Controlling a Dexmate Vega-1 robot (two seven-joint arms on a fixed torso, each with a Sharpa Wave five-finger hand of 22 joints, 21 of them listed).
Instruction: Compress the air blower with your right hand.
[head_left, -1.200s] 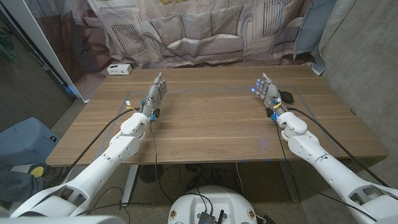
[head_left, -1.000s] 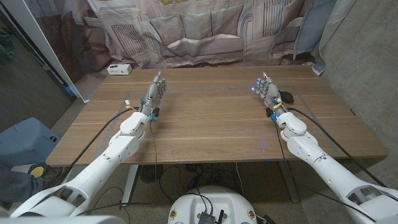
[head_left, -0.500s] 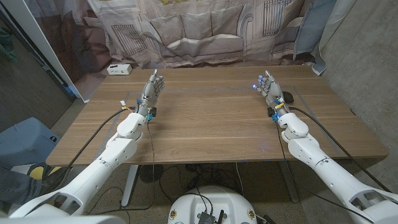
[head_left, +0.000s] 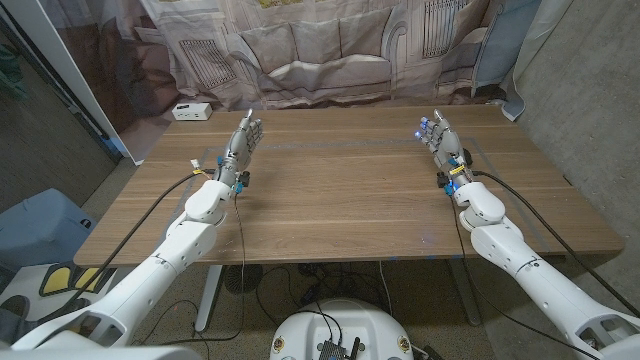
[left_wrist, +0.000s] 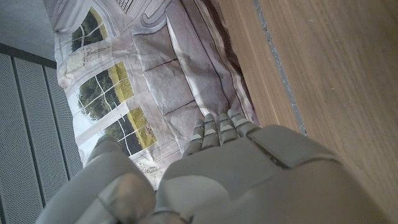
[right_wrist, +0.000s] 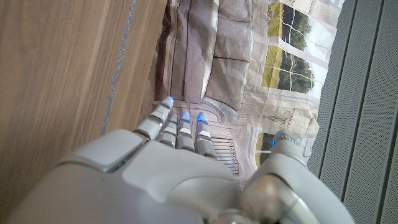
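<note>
Above the wooden table (head_left: 340, 200) are both empty hands: left hand (head_left: 243, 140), right hand (head_left: 440, 138), fingers extended.

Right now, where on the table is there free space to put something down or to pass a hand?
The widest bare patch is the wooden table between the left hand and the right hand, reaching to the near edge. It is tighter by the right hand, where a dark object, probably the air blower, lies close beside it. A white box takes the far left corner.
</note>
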